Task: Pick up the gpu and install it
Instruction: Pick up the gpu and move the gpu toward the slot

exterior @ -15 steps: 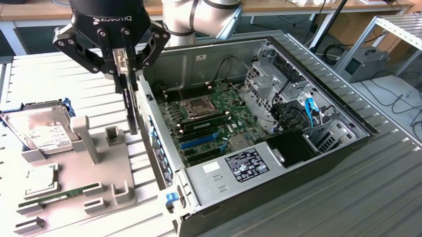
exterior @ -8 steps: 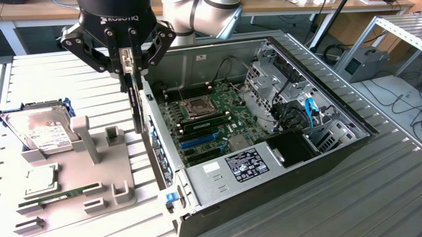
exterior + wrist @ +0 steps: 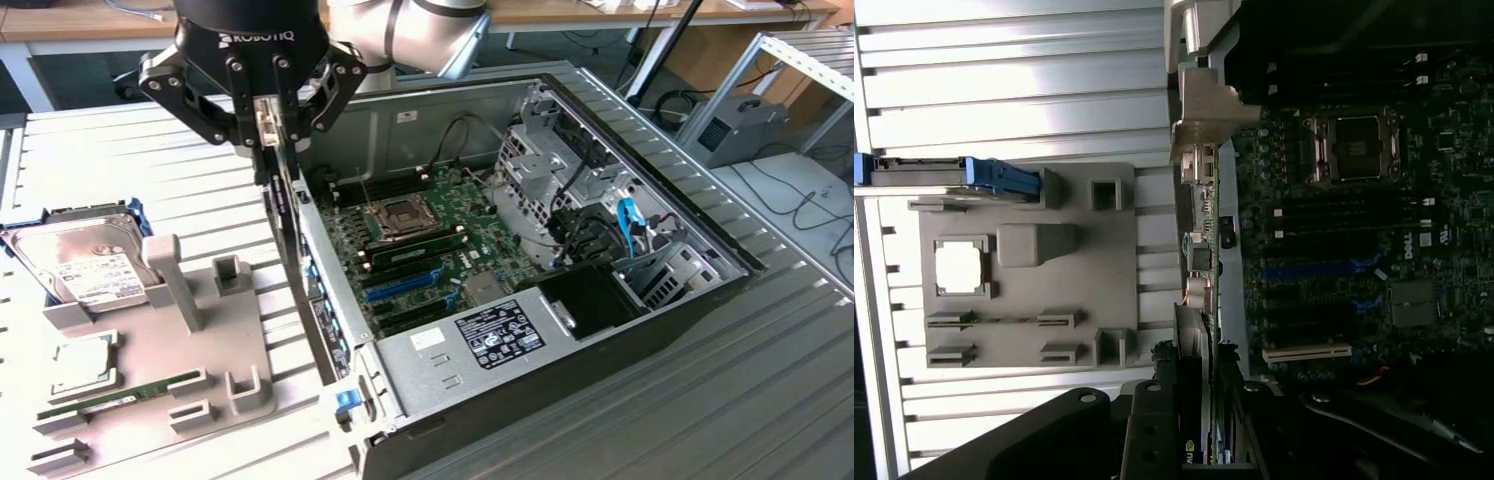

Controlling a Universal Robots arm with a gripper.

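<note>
The gpu point(image 3: 271, 120) hangs edge-on from my gripper point(image 3: 274, 142), whose fingers are shut on it. The card points down over the rear wall of the open computer case point(image 3: 667, 300), at the exterior view's left side of the case. In the wrist view the gpu point(image 3: 1199, 250) runs away from the gripper point(image 3: 1199, 425) as a thin strip with its silver bracket point(image 3: 1199, 100) at the far end. It sits just beside the motherboard point(image 3: 1354, 200). A blue expansion slot point(image 3: 400, 285) lies free on the motherboard point(image 3: 427, 225).
A grey parts fixture point(image 3: 160, 340) lies on the slatted table at the exterior view's left of the case. It holds a hard drive point(image 3: 80, 265), a CPU point(image 3: 80, 365) and a RAM stick point(image 3: 120, 395). Drive cages and cables point(image 3: 587, 200) fill the case's right half.
</note>
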